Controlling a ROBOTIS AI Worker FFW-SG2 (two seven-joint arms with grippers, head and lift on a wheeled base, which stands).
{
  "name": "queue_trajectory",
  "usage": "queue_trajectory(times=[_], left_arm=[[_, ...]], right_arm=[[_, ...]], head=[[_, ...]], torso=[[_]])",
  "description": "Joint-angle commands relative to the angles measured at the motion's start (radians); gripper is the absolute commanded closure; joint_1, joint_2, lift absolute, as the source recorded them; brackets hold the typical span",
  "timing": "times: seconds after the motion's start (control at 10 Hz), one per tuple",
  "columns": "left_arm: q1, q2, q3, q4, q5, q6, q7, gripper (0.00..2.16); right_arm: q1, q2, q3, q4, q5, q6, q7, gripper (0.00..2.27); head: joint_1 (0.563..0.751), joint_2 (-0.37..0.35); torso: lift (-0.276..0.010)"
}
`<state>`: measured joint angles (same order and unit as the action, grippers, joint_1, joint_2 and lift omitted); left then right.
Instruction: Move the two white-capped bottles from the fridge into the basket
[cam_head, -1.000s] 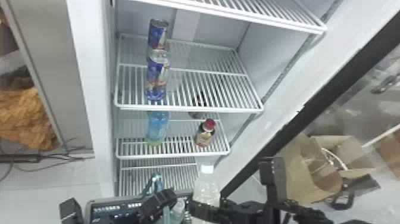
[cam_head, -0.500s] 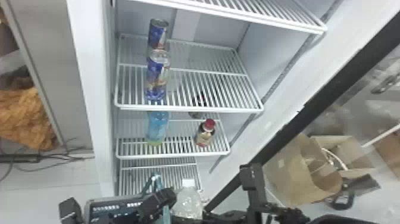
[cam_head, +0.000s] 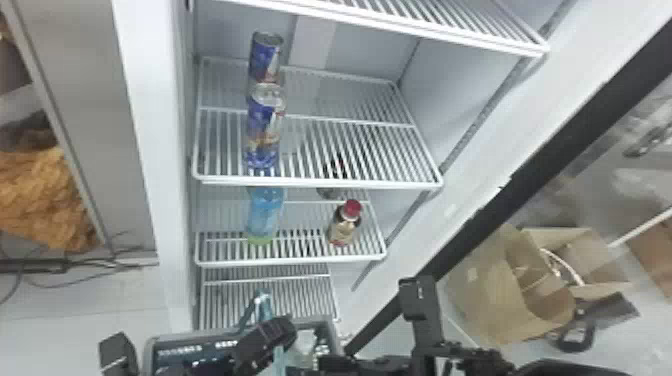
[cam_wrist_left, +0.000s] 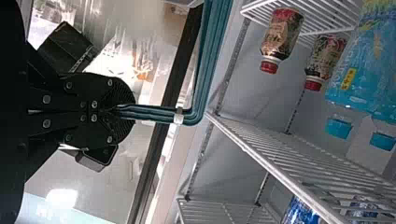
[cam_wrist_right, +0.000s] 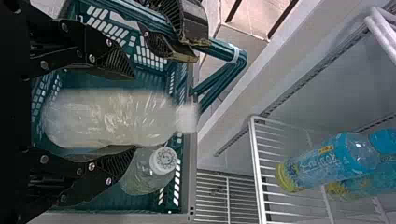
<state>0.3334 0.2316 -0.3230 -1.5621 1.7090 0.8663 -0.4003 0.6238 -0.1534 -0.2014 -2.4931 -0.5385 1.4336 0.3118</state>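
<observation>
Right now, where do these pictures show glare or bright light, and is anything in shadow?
Left wrist view: washed-out brightness behind the left gripper, plus a glare spot on a pale surface; right wrist view: white highlights on the bottle between the right gripper's fingers; head view: fairly even light on the fridge, darker inside the basket.

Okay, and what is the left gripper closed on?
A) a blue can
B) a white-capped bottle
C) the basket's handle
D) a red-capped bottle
C: in the left wrist view the left gripper has its fingers shut on the teal handle of the basket.
</observation>
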Motion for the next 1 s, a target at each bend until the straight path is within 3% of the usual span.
queue_trajectory(times=[0.0, 0.3, 0.7, 0.9], left_arm=[[0.000, 0.000, 0.000, 0.000, 0.000, 0.000, 0.000, 1.16], [0.000, 0.000, 0.000, 0.000, 0.000, 0.000, -0.002, 1.16], [-0.002, 0.002, 0.000, 0.000, 0.000, 0.000, 0.000, 1.16], [-0.002, 0.002, 0.000, 0.000, 0.000, 0.000, -0.002, 1.16]], right_arm=[[0.000, 0.000, 0.000, 0.006, 0.000, -0.008, 0.006, 0.58], [0.000, 0.000, 0.000, 0.003, 0.008, -0.030, 0.007, 0.58], [0.027, 0.037, -0.048, -0.137, 0.231, -0.157, 0.007, 0.58], [0.049, 0.043, -0.046, -0.151, 0.269, -0.292, 0.006, 0.55]], head=[[0.695, -0.350], [0.695, -0.350], [0.695, -0.350], [0.695, -0.350]], torso=[[0.000], [0.000], [0.000], [0.000]])
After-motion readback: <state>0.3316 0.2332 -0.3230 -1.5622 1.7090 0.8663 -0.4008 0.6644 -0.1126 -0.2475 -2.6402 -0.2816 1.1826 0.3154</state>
